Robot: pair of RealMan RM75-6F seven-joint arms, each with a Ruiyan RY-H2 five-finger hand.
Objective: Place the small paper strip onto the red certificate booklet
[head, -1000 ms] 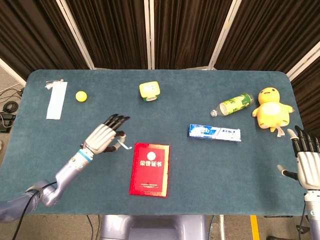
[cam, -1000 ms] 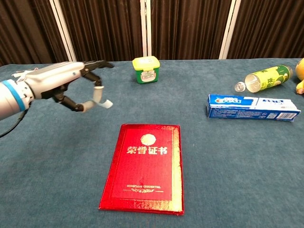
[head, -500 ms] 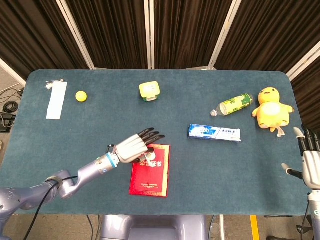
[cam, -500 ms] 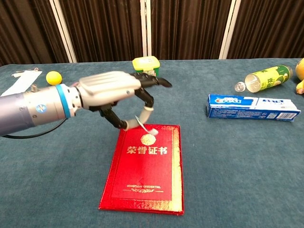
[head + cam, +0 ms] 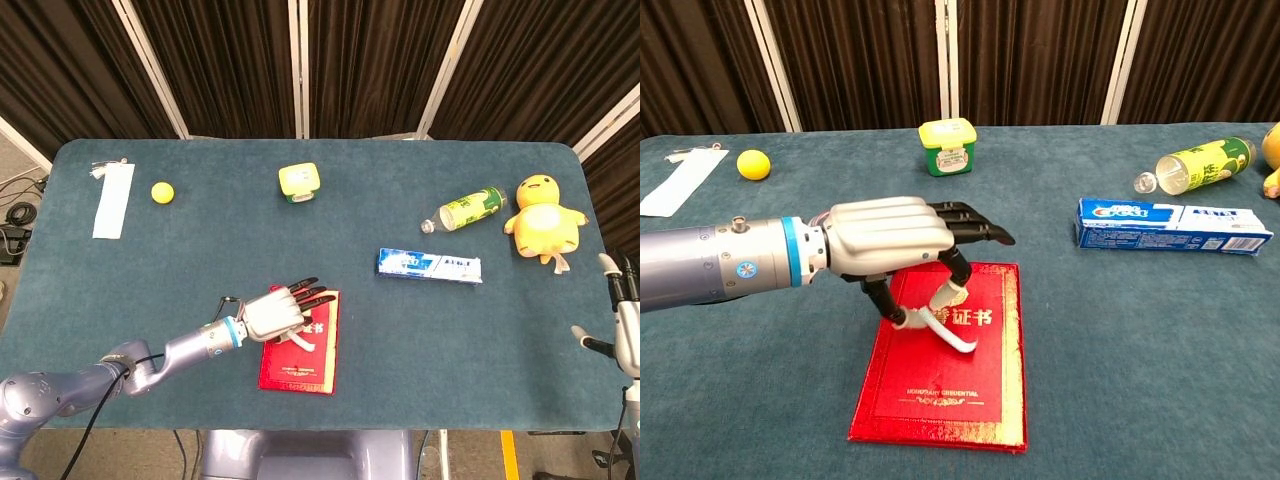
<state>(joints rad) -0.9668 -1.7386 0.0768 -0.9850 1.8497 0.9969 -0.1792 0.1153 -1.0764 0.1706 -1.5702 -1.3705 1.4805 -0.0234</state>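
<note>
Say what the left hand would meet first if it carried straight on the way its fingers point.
Probably the toothpaste box: the left hand, over the booklet, points right and slightly away. Depth is unclear, so it might pass above.

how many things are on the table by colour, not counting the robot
red: 1, the certificate booklet
yellow: 2, ball and plush chick
yellow-green: 2, small tub and bottle
blue-white: 1, toothpaste box
white: 2, paper strip and flat packet
total: 8

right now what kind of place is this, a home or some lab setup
Likely a lab or robot data-collection setup, not a home: a teal felt-covered table with unrelated props scattered on it, dark curtain panels as backdrop, and cables on the floor.
</note>
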